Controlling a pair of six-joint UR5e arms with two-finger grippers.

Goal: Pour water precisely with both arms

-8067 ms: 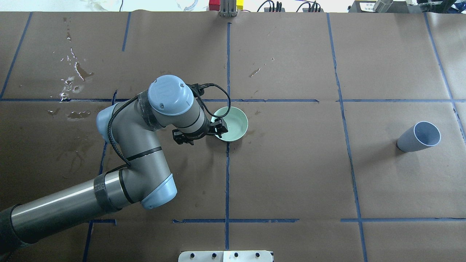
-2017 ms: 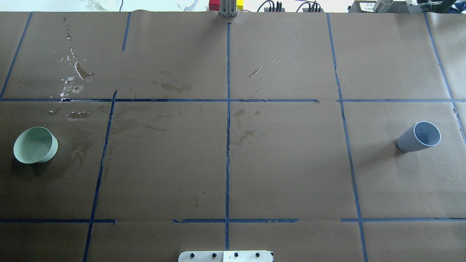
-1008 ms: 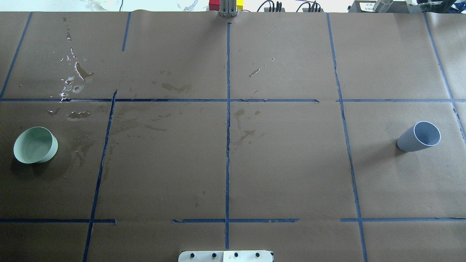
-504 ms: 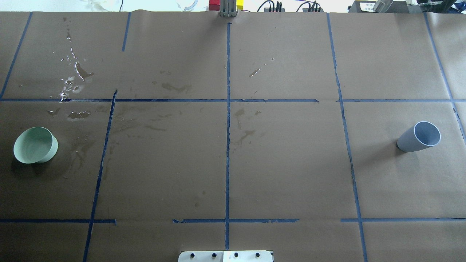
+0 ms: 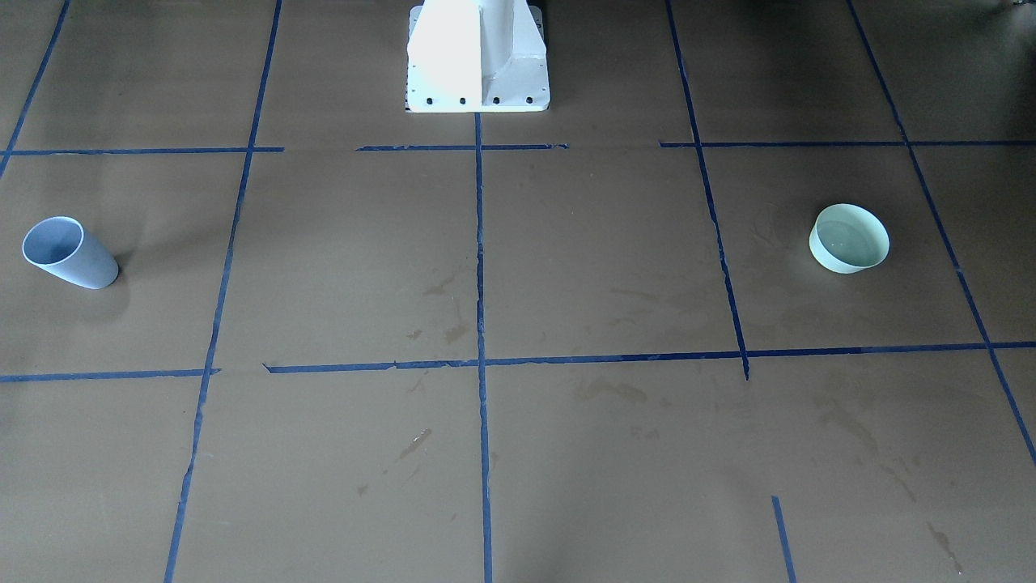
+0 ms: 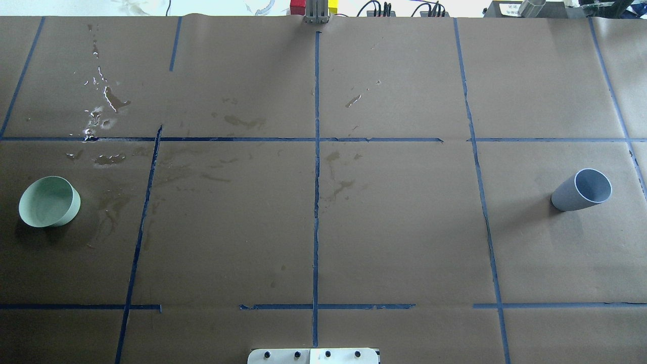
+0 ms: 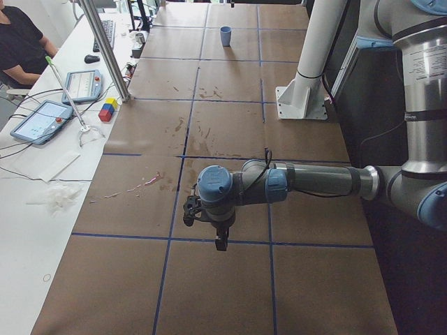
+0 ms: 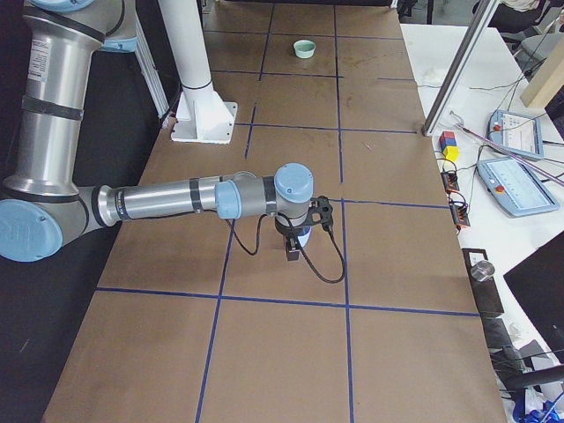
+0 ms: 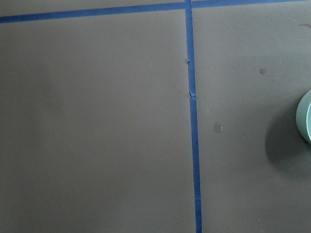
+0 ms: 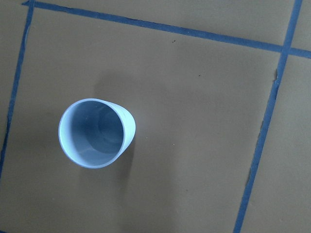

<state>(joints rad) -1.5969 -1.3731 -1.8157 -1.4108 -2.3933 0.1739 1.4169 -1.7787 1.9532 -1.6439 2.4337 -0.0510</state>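
A pale green bowl (image 6: pixel 49 201) stands at the table's left end; it appears to hold some water (image 5: pixel 847 240). A blue-grey cup (image 6: pixel 581 190) stands upright at the right end, and looks empty from above (image 10: pixel 95 132). Neither arm shows in the overhead or front views. In the exterior left view my left gripper (image 7: pixel 221 243) points down over the left end. In the exterior right view my right gripper (image 8: pixel 293 254) hangs high, nearer the camera than the cup (image 8: pixel 303 236). I cannot tell whether either gripper is open or shut. The bowl's rim (image 9: pixel 306 116) cuts the left wrist view's right edge.
Spilled water and damp stains (image 6: pixel 103 103) mark the brown paper at the far left and centre. The white pedestal base (image 5: pixel 477 57) stands at the robot's edge. A side table holds tablets (image 7: pixel 42 120) and coloured blocks (image 7: pixel 107 109); a person (image 7: pixel 19 42) sits there.
About eight seconds ago my open left gripper was over the bowl at the table's centre. The bowl now stands at the far left and the arm is out of the overhead view. Neither the bowl nor the cup moved in the last two seconds.
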